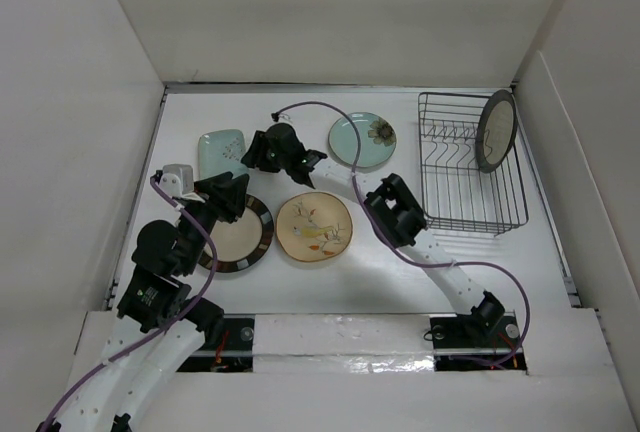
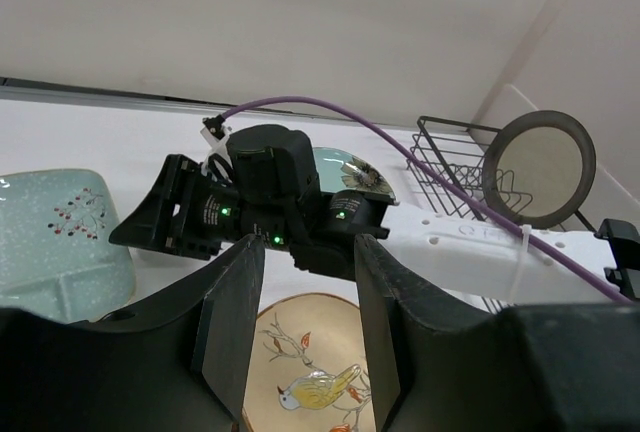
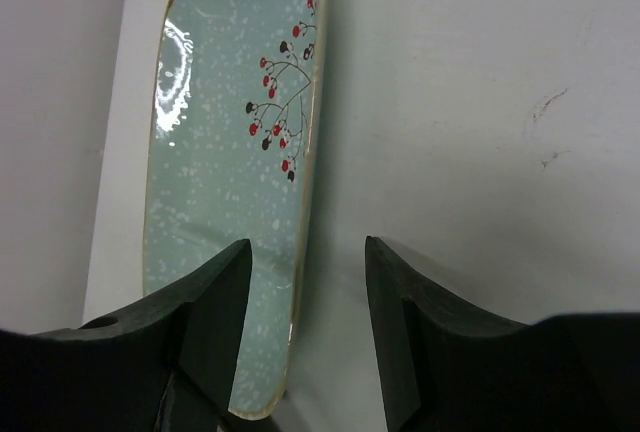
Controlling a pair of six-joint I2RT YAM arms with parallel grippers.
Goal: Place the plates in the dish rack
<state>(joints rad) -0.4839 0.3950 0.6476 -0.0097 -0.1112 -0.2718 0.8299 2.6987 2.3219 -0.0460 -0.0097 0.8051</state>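
White table (image 1: pixel 300 287) enclosed by plain white walls (image 1: pixel 330 12).

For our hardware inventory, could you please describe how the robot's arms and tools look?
The left arm and right arm have white links and black joint housings. The left tool and right tool are black, with two wedge-shaped fingers. A purple cable runs along each arm.

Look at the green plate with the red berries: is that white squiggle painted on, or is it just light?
Just light: in the right wrist view it is glare, the lighting reflected off the glossy green plate, and the black fingers at the bottom look soft because they sit so close to the lens. The top view is evenly lit, with only soft shadows.
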